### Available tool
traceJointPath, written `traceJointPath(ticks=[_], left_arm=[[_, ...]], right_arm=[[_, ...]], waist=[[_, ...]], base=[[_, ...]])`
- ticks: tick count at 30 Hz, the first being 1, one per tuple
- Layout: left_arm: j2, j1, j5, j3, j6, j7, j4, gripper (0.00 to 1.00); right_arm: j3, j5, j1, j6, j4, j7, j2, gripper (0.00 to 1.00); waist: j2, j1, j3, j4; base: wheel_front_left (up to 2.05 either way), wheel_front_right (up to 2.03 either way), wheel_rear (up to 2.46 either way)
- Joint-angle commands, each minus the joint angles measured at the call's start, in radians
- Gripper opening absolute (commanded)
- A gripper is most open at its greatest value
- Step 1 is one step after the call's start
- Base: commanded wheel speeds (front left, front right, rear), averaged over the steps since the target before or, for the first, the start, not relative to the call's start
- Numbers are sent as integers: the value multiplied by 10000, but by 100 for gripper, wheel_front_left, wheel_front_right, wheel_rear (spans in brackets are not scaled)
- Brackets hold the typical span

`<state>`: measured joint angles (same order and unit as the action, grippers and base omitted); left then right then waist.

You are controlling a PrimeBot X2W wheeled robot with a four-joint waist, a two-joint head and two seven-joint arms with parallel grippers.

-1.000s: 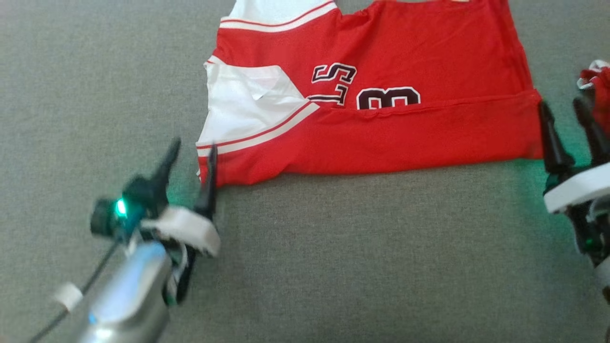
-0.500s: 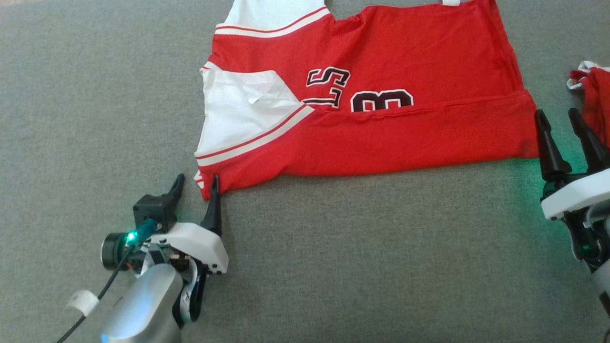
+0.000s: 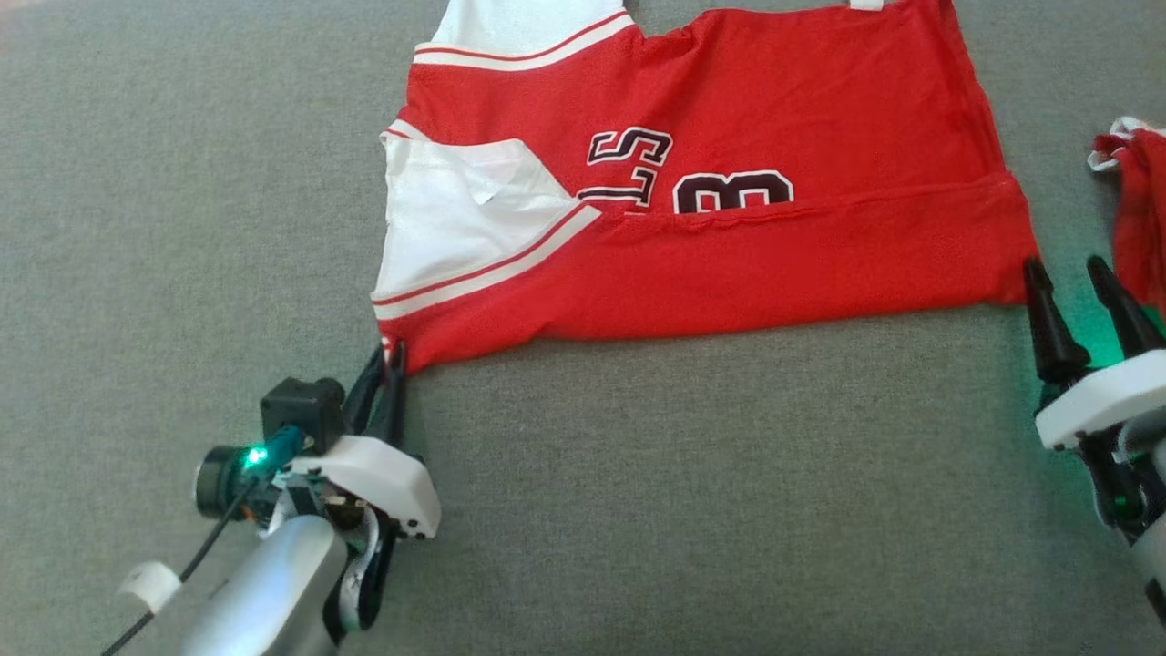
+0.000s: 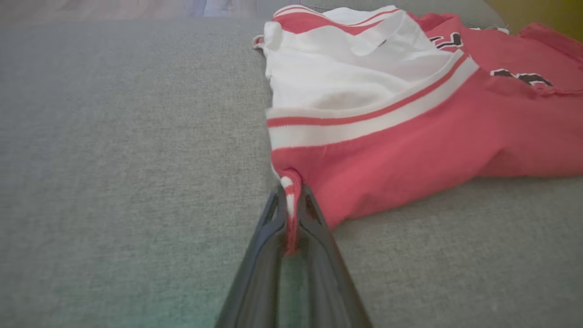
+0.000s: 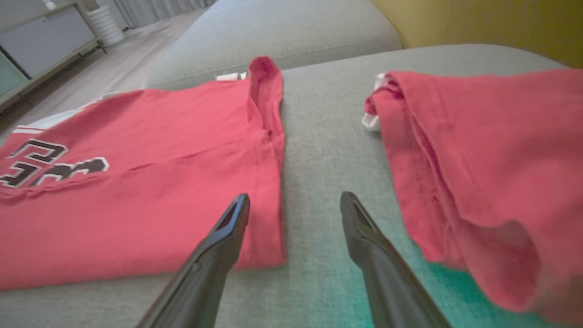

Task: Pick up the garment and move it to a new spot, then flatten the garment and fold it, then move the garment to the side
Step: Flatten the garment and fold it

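Note:
The garment [image 3: 729, 264] is a red jersey with white striped sleeves and dark lettering. It lies flat on the grey cushion, its near edge folded over. My left gripper [image 3: 387, 351] is shut on the jersey's near-left corner. In the left wrist view that corner of the garment [image 4: 410, 136] is pinched between the fingers of the left gripper [image 4: 291, 191]. My right gripper [image 3: 1064, 266] stands open at the near-right corner. In the right wrist view one finger of the right gripper [image 5: 294, 197] overlaps the edge of the garment [image 5: 136, 205], and the other is over bare cushion.
A second bunched red cloth [image 3: 1139, 228] lies just right of my right gripper, large in the right wrist view [image 5: 478, 159]. The grey cushion [image 3: 638, 501] spreads wide in front. A yellow backrest [image 5: 478, 23] rises behind, and a floor with a cabinet [image 5: 45, 41] lies beyond.
My left gripper has closed on the jersey's near-left corner. My right gripper has drawn back toward me, its tips now at the near-right corner, still open.

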<state>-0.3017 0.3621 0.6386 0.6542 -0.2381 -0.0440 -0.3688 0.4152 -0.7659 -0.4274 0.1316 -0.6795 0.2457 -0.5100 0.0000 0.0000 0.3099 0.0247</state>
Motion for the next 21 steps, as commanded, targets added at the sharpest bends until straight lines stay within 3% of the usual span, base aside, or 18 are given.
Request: traceJointPath(ticks=[1,7,8,10,21], left_arm=[[-410,127,-141,-308,-102,10,308,0],[-701,340,-253,-356,-152,74,659,0],[-738,361,-264,-358,-160,90,696,0],[-785,386,-301,-347,-193,101,764,0],[-1052,-184,-293,-216,-246,19,1167,0]], right_arm=[[130,-69,-69,-9,10,-53,-118,100],[615,-305,-349,-9,-531,-653,91,97],[733,-357,-385,-9,-543,-756,96,78],[965,-448,-445,-9,-541,-903,63,0],[1411,-976,-70,-9,-463,-726,-619,0]], waist=[[0,0,9,25],[0,0,43,91],[0,0,46,95],[0,0,38,110],[0,0,-560,196]], base=[[0,0,0],[0,0,0],[0,0,0],[0,0,0],[0,0,0]])
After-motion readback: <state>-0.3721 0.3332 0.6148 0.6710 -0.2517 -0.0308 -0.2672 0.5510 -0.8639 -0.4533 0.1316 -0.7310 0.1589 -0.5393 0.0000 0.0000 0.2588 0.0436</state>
